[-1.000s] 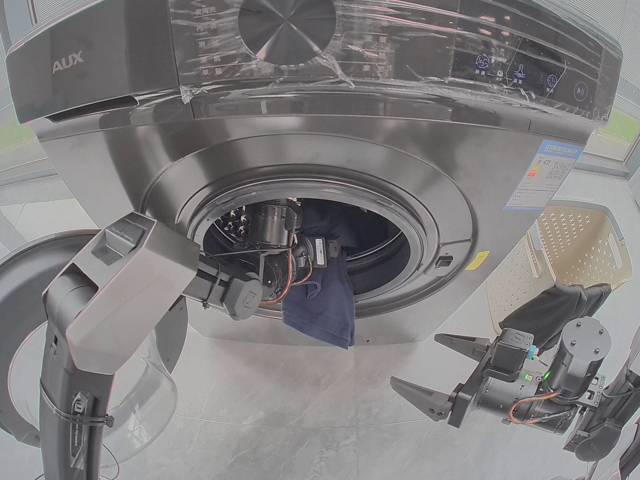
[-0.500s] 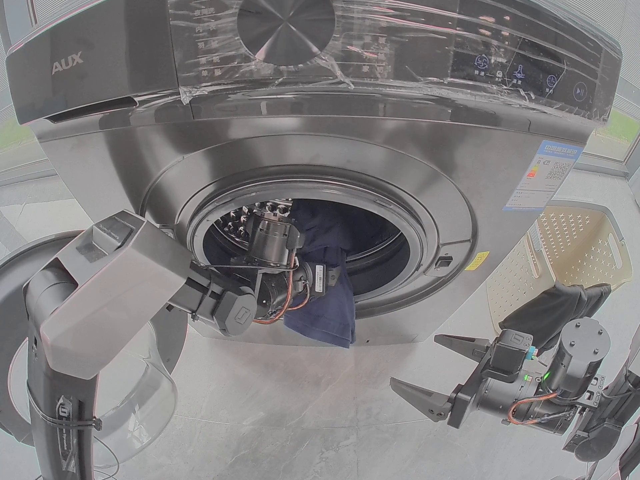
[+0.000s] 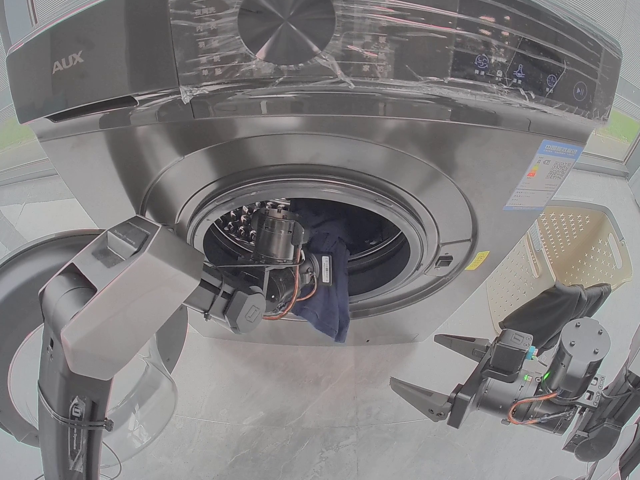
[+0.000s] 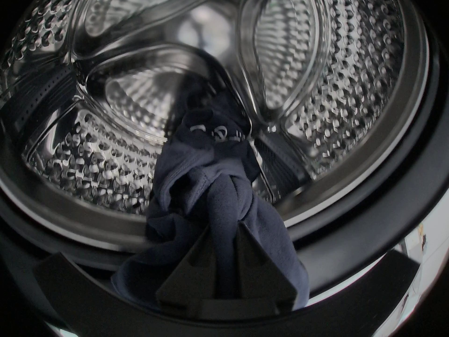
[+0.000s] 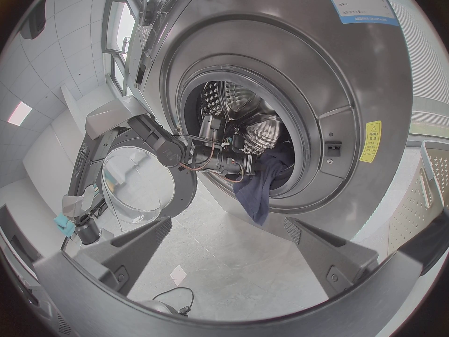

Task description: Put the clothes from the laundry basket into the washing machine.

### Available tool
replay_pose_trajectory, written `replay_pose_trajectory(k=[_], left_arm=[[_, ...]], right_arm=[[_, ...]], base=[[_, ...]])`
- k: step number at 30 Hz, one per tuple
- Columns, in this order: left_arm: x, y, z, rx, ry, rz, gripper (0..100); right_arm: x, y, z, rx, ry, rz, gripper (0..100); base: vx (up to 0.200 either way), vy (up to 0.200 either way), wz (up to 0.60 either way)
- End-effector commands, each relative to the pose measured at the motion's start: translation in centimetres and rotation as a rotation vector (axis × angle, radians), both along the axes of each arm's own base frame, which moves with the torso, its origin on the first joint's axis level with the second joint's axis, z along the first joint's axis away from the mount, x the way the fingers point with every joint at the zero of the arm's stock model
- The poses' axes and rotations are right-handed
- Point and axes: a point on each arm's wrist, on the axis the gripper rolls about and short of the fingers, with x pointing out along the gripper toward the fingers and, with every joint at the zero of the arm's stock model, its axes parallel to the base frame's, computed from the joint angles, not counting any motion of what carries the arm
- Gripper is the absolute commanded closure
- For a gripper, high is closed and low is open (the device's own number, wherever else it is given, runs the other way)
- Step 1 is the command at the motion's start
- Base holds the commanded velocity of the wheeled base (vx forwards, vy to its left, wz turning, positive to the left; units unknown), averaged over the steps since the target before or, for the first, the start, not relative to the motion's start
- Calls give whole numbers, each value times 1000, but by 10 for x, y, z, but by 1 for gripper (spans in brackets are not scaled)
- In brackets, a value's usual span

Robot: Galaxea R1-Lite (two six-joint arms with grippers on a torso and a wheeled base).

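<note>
1. One dark navy cotton garment (image 4: 210, 183) is the thing in hand. The left gripper (image 4: 223, 232) has its fingers (image 4: 262, 263) pinched narrow on a bunched fold of it, just inside the mouth of the grey steel front-loading washing machine (image 3: 400, 155)
2. From the fingers the cloth runs two ways: forward and down onto the perforated steel drum (image 4: 327, 71), and back over the black rubber door seal (image 4: 374, 197). In the head view its loose end (image 3: 331, 318) hangs outside, down the machine's front
3. So the garment's long axis lies in and out through the opening, straddling the seal, with the grip near the middle. The coming move likely turns on this: the fold must go deeper before release so the loose end is drawn over the seal. Letting go here would probably leave that end dangling outside
4. The right gripper (image 3: 417, 361) hangs above the pale tiled floor (image 3: 300, 408), its fingers spread wide and holding nothing. It is well apart from the opening but near the cream perforated plastic laundry basket (image 3: 580, 235). A black garment (image 3: 553, 308) is draped over the basket's rim, so this arm is the nearer one for the next pick
5. The round glass door (image 3: 20, 315) stands swung open on the robot's left, beside the left arm and out of the path into the drum
</note>
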Motion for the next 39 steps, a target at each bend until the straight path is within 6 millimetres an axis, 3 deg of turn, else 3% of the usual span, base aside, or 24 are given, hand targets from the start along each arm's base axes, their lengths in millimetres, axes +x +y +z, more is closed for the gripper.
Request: replay_pose_trajectory(k=[1, 4, 10, 15, 28, 29, 33, 39], left_arm=[[25, -9, 3, -95, -117, 39, 100], [46, -13, 12, -164, -244, 96, 100], [65, -18, 26, -231, -352, 118, 100], [77, -15, 19, -236, -376, 155, 100], [82, -5, 22, -241, -390, 176, 100], [81, -6, 23, -241, -388, 174, 0], [73, -10, 34, -240, -371, 161, 0], [59, -17, 16, -168, -250, 134, 0]], right_arm=[[0, 0, 0, 0, 0, 0, 0], [0, 0, 0, 0, 0, 0, 0], [1, 0, -1, -1, 4, -2, 0], [1, 0, -2, -5, 7, -2, 0], [2, 2, -5, -13, 19, 1, 0], [2, 1, -5, -13, 19, 0, 0], [2, 1, -5, -13, 21, -1, 0], [2, 2, -5, -13, 19, 1, 0]], base=[[0, 0, 0], [0, 0, 0], [0, 0, 0], [0, 0, 0], [0, 0, 0], [0, 0, 0], [0, 0, 0], [0, 0, 0]])
